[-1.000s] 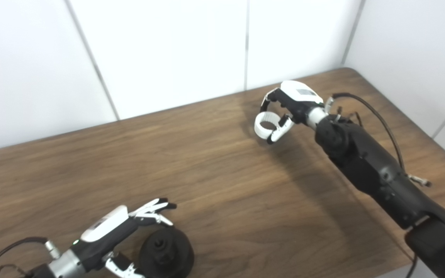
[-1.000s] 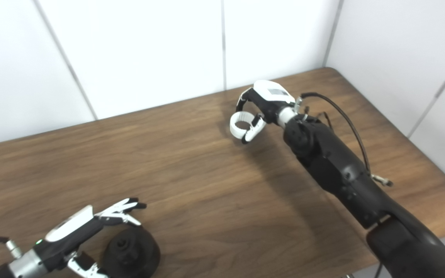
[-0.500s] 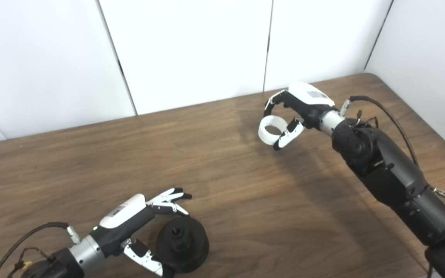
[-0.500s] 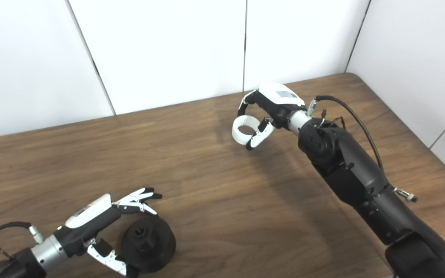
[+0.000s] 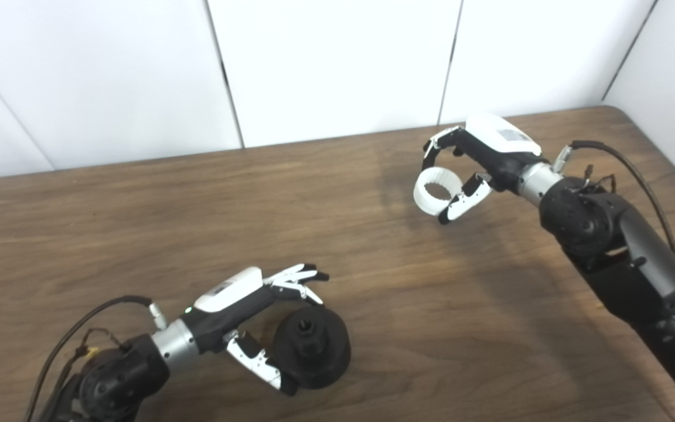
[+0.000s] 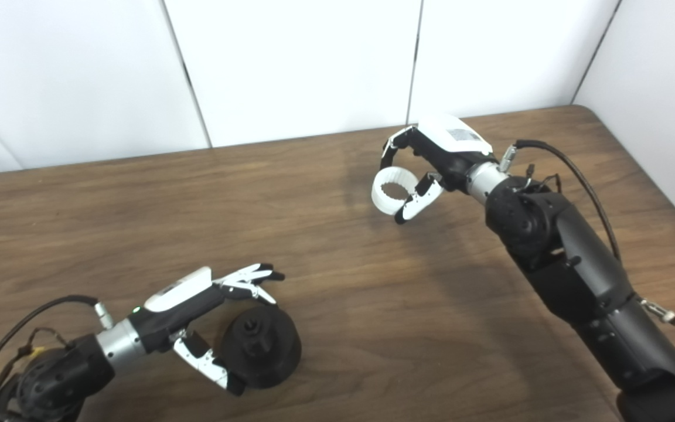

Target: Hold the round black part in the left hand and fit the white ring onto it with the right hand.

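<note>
With the white ring (image 5: 438, 198) pinched in the right robot hand (image 5: 478, 164) far right and the left robot hand (image 5: 255, 316) holding the round black part (image 5: 312, 353) over the near tabletop (image 5: 372, 305), misfitting is risked.

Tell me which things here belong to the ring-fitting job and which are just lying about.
Part of the job:
- round black part, held in the left hand
- white ring, held in the right hand

Just there:
- wooden table
- white wall panels
Nothing else lies loose on the visible tabletop.
</note>
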Robot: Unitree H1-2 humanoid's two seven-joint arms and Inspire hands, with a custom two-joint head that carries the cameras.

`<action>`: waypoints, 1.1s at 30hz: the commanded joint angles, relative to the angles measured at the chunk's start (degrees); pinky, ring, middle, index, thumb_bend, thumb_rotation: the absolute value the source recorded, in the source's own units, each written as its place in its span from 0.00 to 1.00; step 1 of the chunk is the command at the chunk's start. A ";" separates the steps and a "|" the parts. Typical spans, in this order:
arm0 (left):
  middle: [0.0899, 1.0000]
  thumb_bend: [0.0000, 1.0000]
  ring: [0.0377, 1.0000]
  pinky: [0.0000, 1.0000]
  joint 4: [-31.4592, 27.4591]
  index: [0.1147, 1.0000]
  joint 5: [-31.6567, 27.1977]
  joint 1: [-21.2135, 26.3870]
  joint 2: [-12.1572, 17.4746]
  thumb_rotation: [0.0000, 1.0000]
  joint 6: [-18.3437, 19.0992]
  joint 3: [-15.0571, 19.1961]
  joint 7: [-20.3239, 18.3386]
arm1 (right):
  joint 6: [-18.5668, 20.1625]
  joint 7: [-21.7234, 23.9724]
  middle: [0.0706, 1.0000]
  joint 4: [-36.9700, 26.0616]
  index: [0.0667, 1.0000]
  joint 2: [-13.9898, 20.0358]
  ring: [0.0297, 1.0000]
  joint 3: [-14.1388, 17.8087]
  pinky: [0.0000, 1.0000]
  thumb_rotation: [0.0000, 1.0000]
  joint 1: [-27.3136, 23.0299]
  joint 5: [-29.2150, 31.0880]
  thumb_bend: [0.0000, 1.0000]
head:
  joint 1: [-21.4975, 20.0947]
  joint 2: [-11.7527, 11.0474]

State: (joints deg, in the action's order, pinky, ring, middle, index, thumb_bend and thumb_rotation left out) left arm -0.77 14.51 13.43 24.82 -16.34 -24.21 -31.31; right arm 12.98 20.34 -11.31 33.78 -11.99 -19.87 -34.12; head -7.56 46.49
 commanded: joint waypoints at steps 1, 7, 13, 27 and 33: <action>0.94 0.52 1.00 0.89 0.34 0.42 2.50 -0.03 0.30 0.07 2.90 -1.09 -1.49 | -1.89 -0.07 0.76 -2.55 0.44 0.54 0.78 0.77 0.68 0.13 -1.22 0.19 0.52 | -0.06 0.00; 0.93 0.52 1.00 0.88 0.79 0.42 3.59 0.11 -0.28 0.07 2.58 -1.13 -1.15 | -2.39 1.24 0.76 -5.33 0.44 -0.04 0.77 0.57 0.67 0.13 0.43 0.58 0.52 | 0.87 0.33; 0.93 0.52 1.00 0.85 0.52 0.42 8.05 0.51 -0.54 0.07 2.67 -1.82 -0.05 | -2.35 2.82 0.76 -7.62 0.45 -0.68 0.77 0.69 0.66 0.13 1.43 1.19 0.52 | 2.62 1.04; 0.92 0.52 1.00 0.87 0.48 0.42 16.53 2.03 -2.16 0.07 3.86 -3.96 0.99 | -3.38 5.34 0.77 -11.65 0.44 -0.70 0.79 0.65 0.69 0.14 2.50 3.43 0.52 | 8.50 3.49; 0.93 0.52 1.00 0.90 1.67 0.42 20.16 2.65 -2.56 0.08 3.10 -4.98 2.42 | -2.43 7.14 0.77 -13.87 0.45 -1.30 0.80 0.43 0.71 0.14 3.05 3.94 0.52 | 9.52 4.27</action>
State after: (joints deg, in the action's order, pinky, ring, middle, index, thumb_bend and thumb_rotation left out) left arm -1.98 31.44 16.10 21.80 -15.45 -27.97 -27.34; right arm 11.11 27.76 -22.39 32.47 -12.26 -14.80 -30.58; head 1.93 50.71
